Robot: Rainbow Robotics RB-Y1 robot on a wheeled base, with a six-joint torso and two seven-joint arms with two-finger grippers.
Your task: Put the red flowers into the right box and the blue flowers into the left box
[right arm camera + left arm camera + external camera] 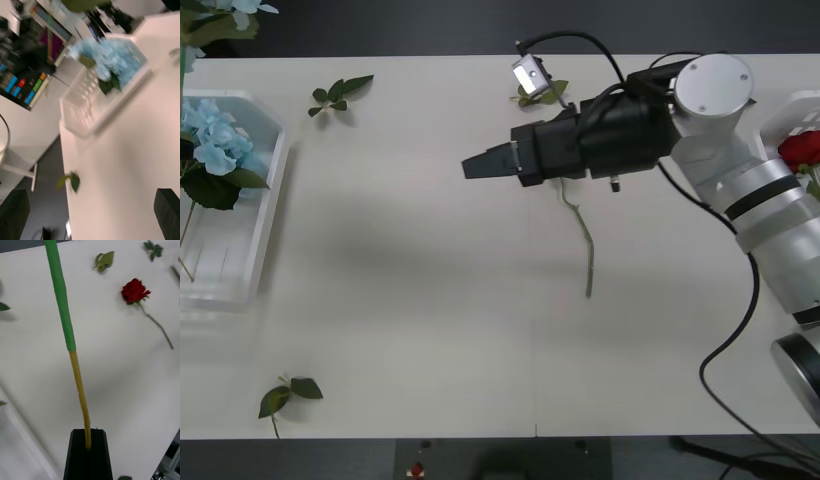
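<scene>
Red flowers [802,148]: two counted. One bloom in the right box [787,108] at the right edge of the table [400,300]; of the other, lying loose mid-table, just a bent stem [581,236] in the front view, poking out toward the near side from under the right arm, while the left wrist view gives the whole rose [134,290], bloom and stem flat on the bare tabletop. Blue flowers [218,148]: pale clusters bunched at the far end of the left box [268,210] at the left edge, too close together to count stems; one more bit of blue petal and leaf [235,8] at the far left corner of the front view. Boxes: two, one at each side. Loose leaf sprigs in the front view: three, far left [340,95], far centre [542,94] and near left [286,394]. Right gripper [470,166] stretched out leftward above the middle of the table, over the loose rose; from the front cannot tell the gap, but the right wrist view has its black fingers [15,213] spread to the two corners, nothing between them, looking toward the left box and its blue clusters. Left gripper [88,445] pressed together, pinching the yellowish end of a long green stem [60,296]; bloom of that stem out of sight in the left wrist view.
</scene>
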